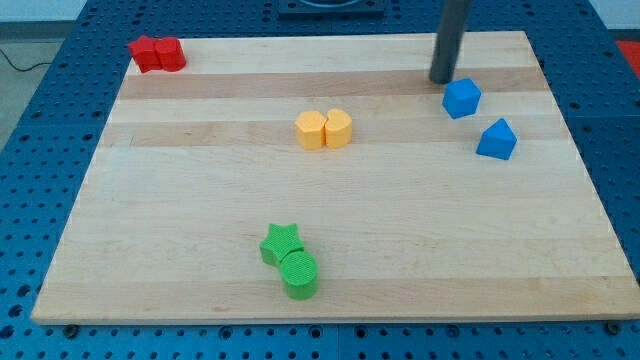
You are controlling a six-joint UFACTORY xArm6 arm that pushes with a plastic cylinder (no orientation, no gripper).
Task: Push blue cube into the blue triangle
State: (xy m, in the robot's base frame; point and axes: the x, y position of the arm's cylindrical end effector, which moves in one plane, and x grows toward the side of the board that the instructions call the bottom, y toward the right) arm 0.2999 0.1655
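With no jaws to clench, my tip (441,80) sits just up-left of the blue cube (461,98); an off-centre shove could spin it past the blue triangle (496,139).

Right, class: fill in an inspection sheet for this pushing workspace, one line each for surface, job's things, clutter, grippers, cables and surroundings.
Surface: wooden board, flat, unmarked.
Job's things: blue cube and blue triangle, apart, at the view's upper right.
Clutter: two red blocks touching; two yellow blocks touching; green star against green cylinder.
Grippers: none; my tip just up-left of the cube.
Cables: one thin cable, far left.
Surroundings: blue perforated table.
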